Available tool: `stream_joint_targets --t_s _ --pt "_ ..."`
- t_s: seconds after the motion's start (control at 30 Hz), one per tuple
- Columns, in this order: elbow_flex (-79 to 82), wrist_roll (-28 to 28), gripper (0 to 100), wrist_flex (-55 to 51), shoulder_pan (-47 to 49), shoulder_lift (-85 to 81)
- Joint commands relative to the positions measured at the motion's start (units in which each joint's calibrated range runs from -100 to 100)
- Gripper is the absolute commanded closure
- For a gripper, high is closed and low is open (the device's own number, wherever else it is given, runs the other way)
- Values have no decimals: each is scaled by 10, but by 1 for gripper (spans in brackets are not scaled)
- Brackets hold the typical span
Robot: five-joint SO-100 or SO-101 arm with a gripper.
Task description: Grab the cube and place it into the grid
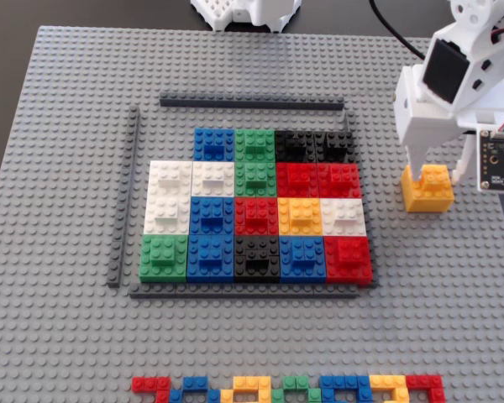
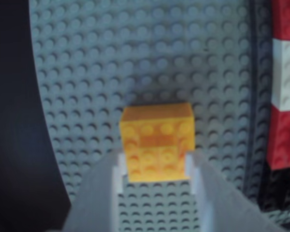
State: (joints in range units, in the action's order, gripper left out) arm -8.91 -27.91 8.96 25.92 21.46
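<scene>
The yellow cube (image 1: 428,190) stands on the grey baseplate (image 1: 76,168), to the right of the grid of coloured bricks (image 1: 256,206) in the fixed view. My white gripper (image 1: 437,176) straddles it from above, one finger at each side. In the wrist view the cube (image 2: 157,140) sits between the two fingertips, which are still apart, so my gripper (image 2: 154,166) is not yet shut on it. The cube rests on the plate's studs. The grid's top-left cell (image 1: 170,144) in the fixed view shows bare plate.
Dark grey rails (image 1: 252,103) frame the grid at the top, left and bottom. A row of small coloured bricks (image 1: 290,389) lies along the front edge. The grid's red, white and black edge (image 2: 286,106) shows at the right of the wrist view.
</scene>
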Motion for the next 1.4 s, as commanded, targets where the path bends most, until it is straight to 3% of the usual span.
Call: stream_joint_targets --t_s 0.0,0.77,1.07,1.37 --pt "-13 2 86 1 -3 -20" --pt "1 -18 93 -27 -21 -135" --pt "123 -88 93 -29 -56 -368" --pt "205 -171 94 -57 -158 -558"
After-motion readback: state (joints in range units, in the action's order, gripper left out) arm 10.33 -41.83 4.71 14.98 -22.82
